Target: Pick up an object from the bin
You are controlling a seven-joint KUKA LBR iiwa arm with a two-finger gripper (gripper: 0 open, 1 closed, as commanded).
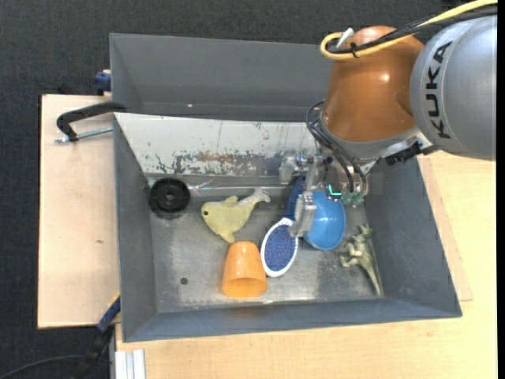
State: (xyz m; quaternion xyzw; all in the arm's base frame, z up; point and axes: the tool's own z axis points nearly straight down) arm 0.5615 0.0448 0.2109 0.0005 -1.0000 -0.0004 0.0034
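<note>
Now the robot arm (371, 85) hangs low over the 3 o'clock side of the grey bin (134, 235). Its jaws are down by a blue cup (327, 226). I cannot tell if they are wide or narrow, or if they hold anything. A blue brush with a white rim (278, 249) lies just beside the cup, at its 8 o'clock. A green toy animal (359, 253) lies near the cup, at its 4 o'clock. An orange cup (243, 271) lies at the bin's 6 o'clock. I think the smooth, round blue cup could slip out. The jaws could also bump the brush and push the cup away.
</note>
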